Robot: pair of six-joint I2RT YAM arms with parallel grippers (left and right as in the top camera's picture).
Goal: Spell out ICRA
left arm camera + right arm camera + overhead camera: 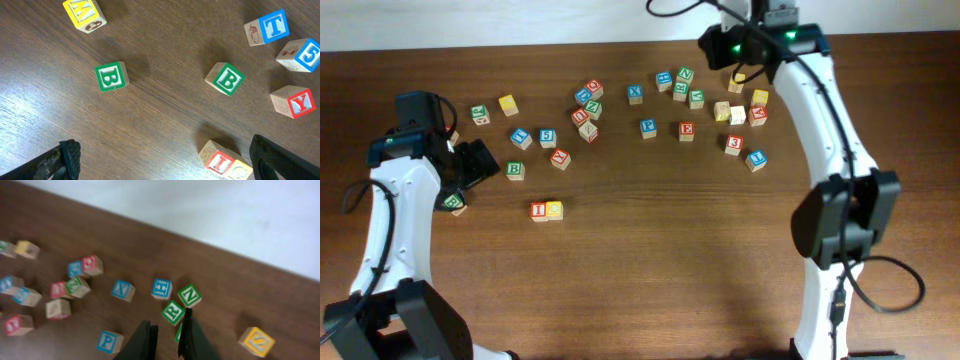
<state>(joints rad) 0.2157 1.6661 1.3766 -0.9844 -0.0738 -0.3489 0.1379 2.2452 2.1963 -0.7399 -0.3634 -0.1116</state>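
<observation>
Left gripper (165, 152) gapes wide, I block (218, 161) at its four o'clock; right gripper (169, 322) stands narrowly apart, R block (172, 312) at twelve.

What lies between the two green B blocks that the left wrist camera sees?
Nothing. In the left wrist view, the stretch between one green B block and the other green B block is bare wooden table.

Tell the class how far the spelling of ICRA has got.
Done: a red I block sits touching a yellow block, whose letter I cannot read. In hand: nothing; both the left gripper and right gripper are empty, the left open, the right nearly closed and hovering near a green R block. Left: R and A, at least.
</observation>
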